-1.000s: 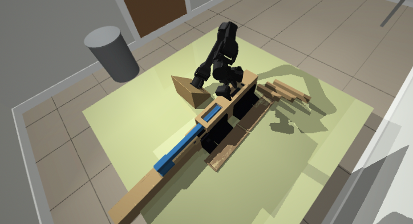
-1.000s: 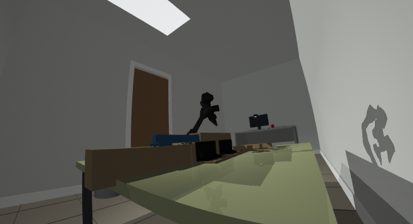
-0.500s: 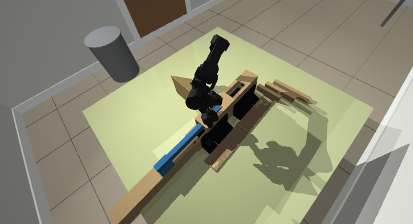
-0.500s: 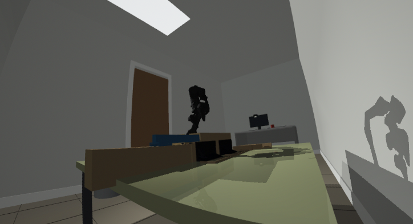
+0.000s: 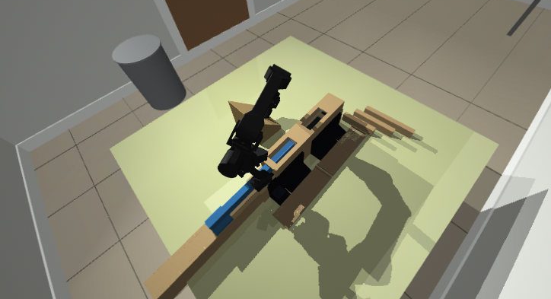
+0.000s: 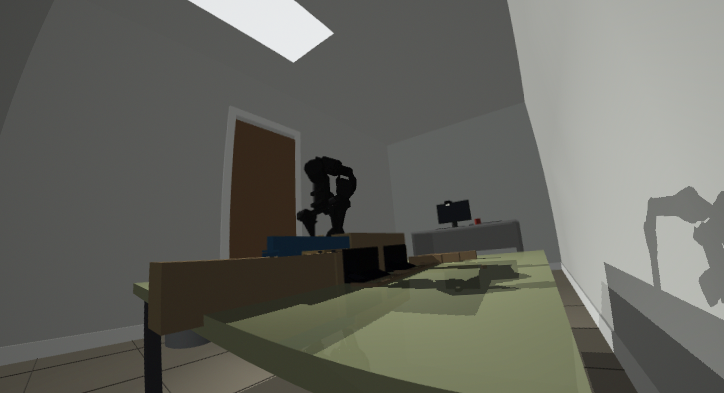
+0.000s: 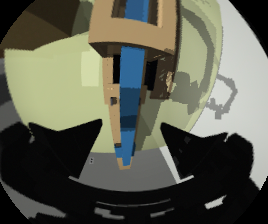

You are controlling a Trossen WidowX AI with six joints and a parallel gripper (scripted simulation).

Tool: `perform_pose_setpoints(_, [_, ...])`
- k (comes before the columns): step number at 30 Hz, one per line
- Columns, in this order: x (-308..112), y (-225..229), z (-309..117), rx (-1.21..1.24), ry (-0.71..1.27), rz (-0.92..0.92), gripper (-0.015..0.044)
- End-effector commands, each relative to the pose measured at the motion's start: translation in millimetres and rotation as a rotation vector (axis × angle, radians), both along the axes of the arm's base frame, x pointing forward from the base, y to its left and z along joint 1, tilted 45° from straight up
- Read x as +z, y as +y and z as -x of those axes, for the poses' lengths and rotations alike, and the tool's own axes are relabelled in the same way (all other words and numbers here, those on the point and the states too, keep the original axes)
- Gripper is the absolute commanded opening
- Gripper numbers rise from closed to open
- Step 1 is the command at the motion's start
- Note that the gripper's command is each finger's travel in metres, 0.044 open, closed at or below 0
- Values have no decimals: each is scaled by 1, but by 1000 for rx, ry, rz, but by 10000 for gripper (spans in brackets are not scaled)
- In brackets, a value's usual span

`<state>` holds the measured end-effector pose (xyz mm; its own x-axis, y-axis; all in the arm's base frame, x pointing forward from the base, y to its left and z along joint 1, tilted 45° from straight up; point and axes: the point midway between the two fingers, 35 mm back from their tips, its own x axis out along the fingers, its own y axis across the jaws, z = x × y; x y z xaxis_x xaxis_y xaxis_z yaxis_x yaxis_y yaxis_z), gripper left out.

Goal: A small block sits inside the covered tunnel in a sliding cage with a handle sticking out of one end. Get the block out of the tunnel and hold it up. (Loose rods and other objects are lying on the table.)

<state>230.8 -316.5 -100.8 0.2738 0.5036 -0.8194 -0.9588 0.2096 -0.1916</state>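
The tan tunnel (image 5: 298,134) (image 6: 377,240) (image 7: 135,33) stands on the table with openings in its top. Blue shows through the nearer top opening, and the farther one looks dark. The blue handle (image 5: 236,198) (image 6: 298,243) (image 7: 132,70) sticks out of the tunnel's near end along a tan rail (image 5: 181,254) (image 6: 238,286). The small block cannot be made out. My gripper (image 7: 132,123) is open and empty. In the wrist view its fingers stand on either side of the handle's line, above it. Contact cannot be told.
Several loose tan rods (image 5: 389,122) lie beyond the tunnel's far end. A tan wedge-shaped object (image 5: 240,112) stands behind the arm. Brown strips (image 5: 308,192) lie along the tunnel's side, below its black side panels (image 5: 291,173). The rail reaches past the table's edge.
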Motion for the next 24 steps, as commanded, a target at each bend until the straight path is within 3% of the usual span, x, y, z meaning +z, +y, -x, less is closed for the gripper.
perform_pose_setpoints(1, [-2,-3,0,16,-7,16,440])
perform_pose_setpoints(24, [-27,20,-5,16,-8,15,440])
